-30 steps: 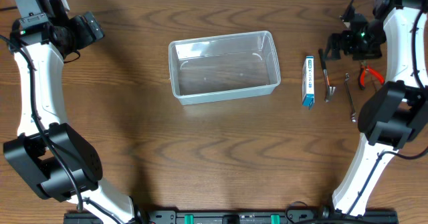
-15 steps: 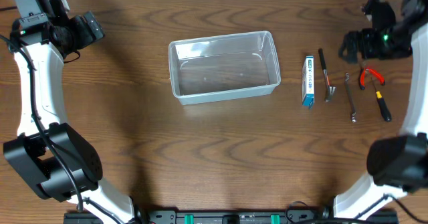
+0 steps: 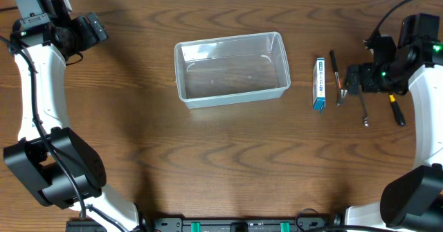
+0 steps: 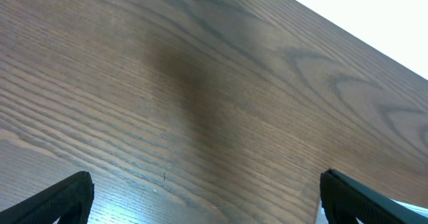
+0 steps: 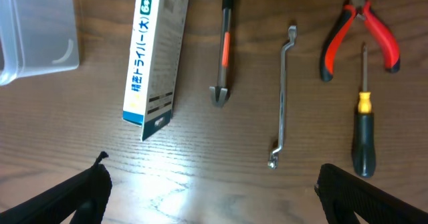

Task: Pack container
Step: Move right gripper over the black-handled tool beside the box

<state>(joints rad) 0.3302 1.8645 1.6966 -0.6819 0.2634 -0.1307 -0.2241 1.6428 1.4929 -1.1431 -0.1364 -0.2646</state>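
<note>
Dark wood-grain bench [image 3: 228, 156] fills every view. Much is cut off. From overhead, my right arm covers the red-handled pliers [image 5: 361, 23]. In the right wrist view their nose runs off the top edge, as does the upper end of the slim black tool [image 5: 226, 47] with an orange band. That view catches only one rounded corner of the container [image 3: 232, 69], at top left. The left wrist view shows bare wood, a pale strip at upper right and two fingertips.

The container, a clear rectangular tub, sits near the middle of the bench, toward the far edge. Through its floor I see only wood grain. Right of it, apart, a blue-and-white box [image 3: 319, 84] lies on its side, printed with Japanese text; I cannot tell what it holds. Beyond the box lie the black tool, a bent metal key [image 5: 283, 97], then the pliers above a black screwdriver [image 5: 363, 137] with a yellow collar.

My right gripper [image 5: 214, 190] hangs over these tools, fingers spread wide, gripping nothing. My left gripper [image 4: 204, 194] is at the far left corner, equally wide, empty.
</note>
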